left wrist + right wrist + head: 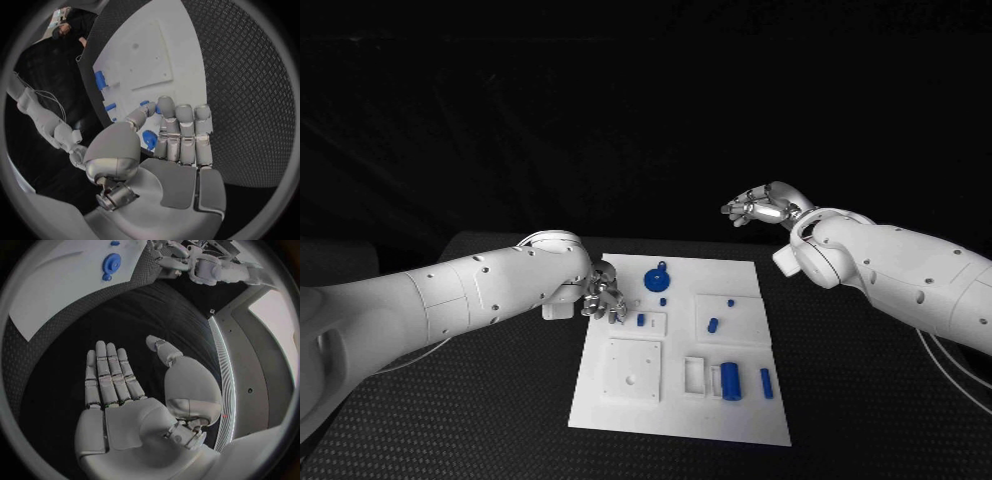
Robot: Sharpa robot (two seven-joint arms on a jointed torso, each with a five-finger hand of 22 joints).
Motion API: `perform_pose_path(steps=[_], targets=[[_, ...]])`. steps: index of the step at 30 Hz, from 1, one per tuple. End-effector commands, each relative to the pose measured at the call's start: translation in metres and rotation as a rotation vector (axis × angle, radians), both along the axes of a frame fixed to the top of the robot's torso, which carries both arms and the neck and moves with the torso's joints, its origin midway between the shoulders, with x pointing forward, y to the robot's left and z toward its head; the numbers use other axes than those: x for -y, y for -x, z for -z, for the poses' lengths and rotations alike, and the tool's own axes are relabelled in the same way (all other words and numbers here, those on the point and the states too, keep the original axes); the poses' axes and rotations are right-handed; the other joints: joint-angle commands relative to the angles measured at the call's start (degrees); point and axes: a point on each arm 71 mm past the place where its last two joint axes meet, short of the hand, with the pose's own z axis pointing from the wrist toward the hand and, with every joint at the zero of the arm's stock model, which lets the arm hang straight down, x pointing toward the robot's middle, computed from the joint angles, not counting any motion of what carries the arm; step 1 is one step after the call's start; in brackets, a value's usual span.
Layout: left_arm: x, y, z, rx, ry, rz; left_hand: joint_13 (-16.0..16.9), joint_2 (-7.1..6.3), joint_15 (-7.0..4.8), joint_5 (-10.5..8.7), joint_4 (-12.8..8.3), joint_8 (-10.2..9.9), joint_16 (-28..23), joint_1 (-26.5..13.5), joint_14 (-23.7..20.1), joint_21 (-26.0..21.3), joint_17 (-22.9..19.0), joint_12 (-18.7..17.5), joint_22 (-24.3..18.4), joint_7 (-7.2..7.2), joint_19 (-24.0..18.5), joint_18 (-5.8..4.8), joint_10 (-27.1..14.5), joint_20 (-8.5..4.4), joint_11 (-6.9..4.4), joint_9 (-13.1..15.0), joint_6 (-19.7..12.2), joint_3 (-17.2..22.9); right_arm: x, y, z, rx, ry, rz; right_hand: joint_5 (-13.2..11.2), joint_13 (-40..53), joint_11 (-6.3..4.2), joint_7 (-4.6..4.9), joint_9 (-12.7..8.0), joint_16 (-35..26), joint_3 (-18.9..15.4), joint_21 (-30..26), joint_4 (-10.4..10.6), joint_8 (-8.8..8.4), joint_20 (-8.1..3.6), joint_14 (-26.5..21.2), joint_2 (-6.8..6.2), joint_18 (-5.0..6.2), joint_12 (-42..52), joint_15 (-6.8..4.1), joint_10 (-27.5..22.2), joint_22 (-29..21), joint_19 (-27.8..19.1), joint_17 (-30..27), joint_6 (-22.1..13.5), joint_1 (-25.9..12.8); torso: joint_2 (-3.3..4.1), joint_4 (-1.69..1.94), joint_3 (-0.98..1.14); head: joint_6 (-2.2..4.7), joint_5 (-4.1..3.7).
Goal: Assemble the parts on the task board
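Here my left hand hovers at the board's far-left edge, fingers straight and close together, holding a small blue piece, while my right hand hangs flat and empty beyond the board's far corner, above the surface. By my reading little is done: the disc, a cylinder and small pegs lie loose on the board, so nearly all the assembly remains.

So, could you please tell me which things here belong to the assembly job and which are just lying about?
Belonging to the job:
- white board
- blue disc
- blue cylinder
- small blue pegs, e.g.
- left hand, at the board's edge
- right hand, raised beyond the board

Just lying about:
- black table; nothing loose visible on it
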Motion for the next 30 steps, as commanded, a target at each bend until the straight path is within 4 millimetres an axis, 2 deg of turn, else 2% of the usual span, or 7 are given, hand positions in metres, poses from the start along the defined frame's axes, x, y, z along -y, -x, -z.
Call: perform_pose_path(steps=[1, 30], targets=[[0.0034, 0.0013, 0.0003, -0.003, 0.000, 0.016, 0.06, 1.59, -0.25, 0.28, -3.80, 0.16, 0.36, 1.59, 0.18, 0.34, 0.04, 0.20, 1.15, -0.26, 0.12, 0.69, 0.09, -3.74, -0.36, 0.08, -0.09, 4.02, -0.0011, 0.0003, 0.0002, -0.002, -0.001, -0.013, 0.30, -0.06, 0.06, 1.09, -0.09, -0.35, -0.19, -0.40, -0.06, 0.22, 0.47, 0.25, 0.55, 0.88, -0.39, 0.18, 0.32, 0.10, 0.12, 0.06, -0.37, 0.01, -0.01, 0.02, 0.02, -0.10, -0.05], [0.0024, 0.0030, 0.0079, -0.013, -0.006, 0.012, 0.06, 1.60, -0.26, 0.28, -3.79, 0.16, 0.36, 1.56, 0.21, 0.35, 0.00, 0.21, 1.13, -0.26, 0.14, 0.70, 0.11, -3.74, -0.36, 0.27, -0.12, 4.04, -0.0015, 0.0004, 0.0004, -0.002, -0.001, -0.014, 0.31, -0.06, 0.06, 1.09, -0.12, -0.39, -0.21, -0.49, -0.08, 0.24, 0.49, 0.26, 0.57, 0.91, -0.40, 0.17, 0.33, 0.19, 0.15, 0.10, -0.38, 0.01, -0.01, 0.00, 0.01, 0.02, -0.09]])
